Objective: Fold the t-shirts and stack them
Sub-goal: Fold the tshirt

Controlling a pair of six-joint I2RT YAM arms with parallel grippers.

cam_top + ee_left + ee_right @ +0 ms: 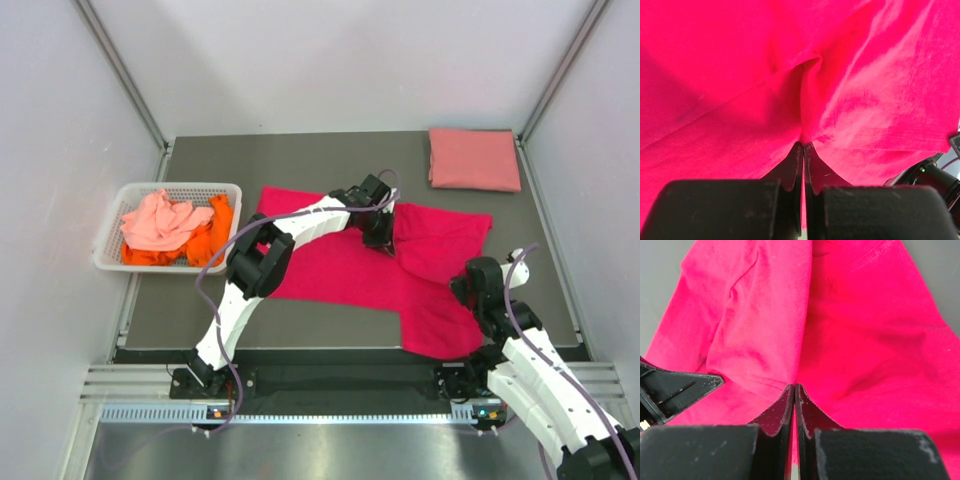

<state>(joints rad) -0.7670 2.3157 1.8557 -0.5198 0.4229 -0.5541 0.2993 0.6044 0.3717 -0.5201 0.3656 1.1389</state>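
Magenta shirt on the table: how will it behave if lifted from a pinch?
Likely floppy: the magenta t-shirt puckers into creases where the left gripper pinches it. Probably light and thin, lying flat with soft wrinkles. Lifted at one point, it would probably drape and bunch, not hold shape.

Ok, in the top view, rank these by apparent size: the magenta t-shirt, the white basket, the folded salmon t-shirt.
1. magenta t-shirt, spread out, clearly largest
2. white basket
3. folded salmon t-shirt, smallest
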